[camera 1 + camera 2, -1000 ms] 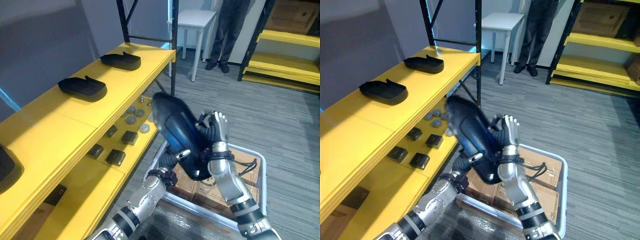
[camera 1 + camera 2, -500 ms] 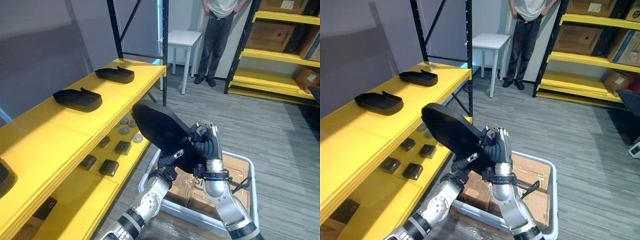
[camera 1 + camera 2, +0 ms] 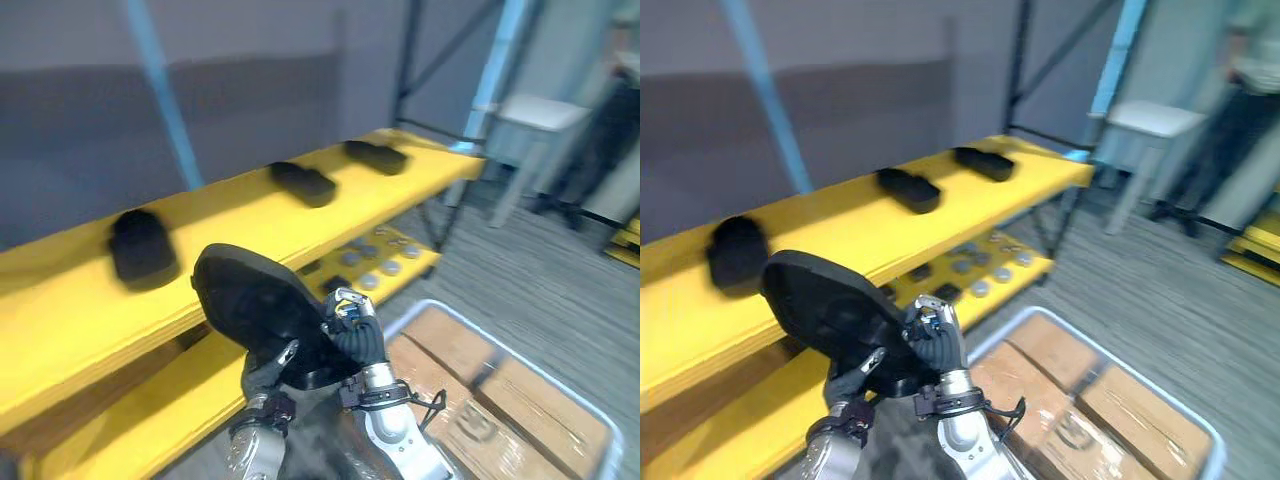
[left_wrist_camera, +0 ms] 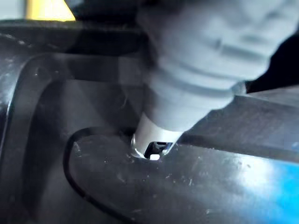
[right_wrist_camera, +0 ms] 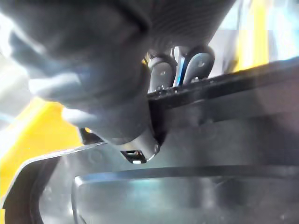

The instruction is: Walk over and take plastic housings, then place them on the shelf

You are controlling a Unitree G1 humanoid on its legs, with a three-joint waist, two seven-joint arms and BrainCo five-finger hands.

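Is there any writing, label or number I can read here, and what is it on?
No text can be read here.
Cardboard boxes: a dark printed mark, too blurred to read.
Black housing held up in front: no lettering to be seen.
Other housings on the yellow shelf: no lettering to be seen.

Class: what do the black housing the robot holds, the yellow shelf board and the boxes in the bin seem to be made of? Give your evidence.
Housing: probably moulded plastic, dark with a slight sheen; the left wrist view shows fine scratches and soft reflections.
Shelf: yellow-coated board with a flat, even face; what lies under the coat is unclear.
Boxes: apparently cardboard, with matt brown faces and straight seams.
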